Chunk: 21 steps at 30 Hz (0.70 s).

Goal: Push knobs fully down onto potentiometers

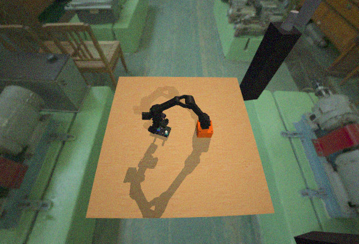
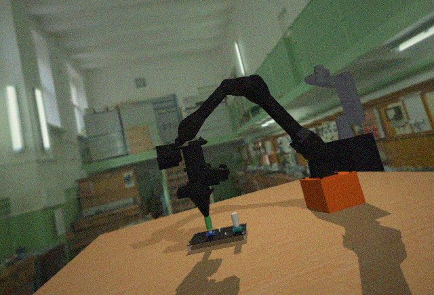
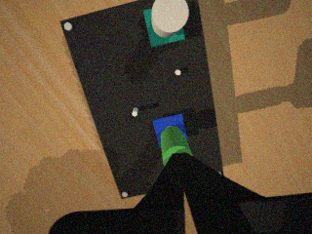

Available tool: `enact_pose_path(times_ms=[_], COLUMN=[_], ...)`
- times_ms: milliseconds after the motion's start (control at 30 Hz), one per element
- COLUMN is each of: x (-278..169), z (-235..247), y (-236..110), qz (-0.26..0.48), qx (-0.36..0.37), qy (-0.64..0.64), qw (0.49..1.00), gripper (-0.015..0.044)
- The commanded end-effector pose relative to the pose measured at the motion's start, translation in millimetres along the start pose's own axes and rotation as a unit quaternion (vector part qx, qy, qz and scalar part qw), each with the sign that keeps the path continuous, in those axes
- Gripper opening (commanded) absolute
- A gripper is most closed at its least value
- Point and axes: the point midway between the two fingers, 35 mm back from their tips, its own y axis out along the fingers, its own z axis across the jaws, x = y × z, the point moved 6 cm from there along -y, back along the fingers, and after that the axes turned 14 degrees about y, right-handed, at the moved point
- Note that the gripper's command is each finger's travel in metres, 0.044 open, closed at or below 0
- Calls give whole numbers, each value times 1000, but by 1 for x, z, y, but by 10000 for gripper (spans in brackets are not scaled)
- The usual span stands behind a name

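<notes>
The circuit board stands on short legs on the wooden tabletop, some way in front of the arm's orange base. In the wrist view the board is a dark rectangle with small white dots at its corners and near its middle.

Two knobs rise from the board. The green knob sits on a blue potentiometer near one end of the board, and the white knob sits on a teal potentiometer near the other end. Both knobs stand upright.

The gripper points straight down, its fingers pressed together into a single tip with nothing between them. That tip rests on the top of the green knob, which shows just beyond the dark fingers in the wrist view. The white knob stands apart from the gripper, untouched.

From above, the arm bends in an arch from its base across to the board, and casts a long shadow over the tabletop.
</notes>
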Motion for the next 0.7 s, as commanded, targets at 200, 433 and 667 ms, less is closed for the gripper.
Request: enact_pose_path(times_ms=[200, 433, 667], x=[0, 0, 0], z=[0, 0, 0], y=[4, 4, 6], qz=[0, 0, 0], qx=[3, 3, 3], qy=[-2, -2, -2], qw=[1000, 1000, 1000], gripper=[0, 0, 0])
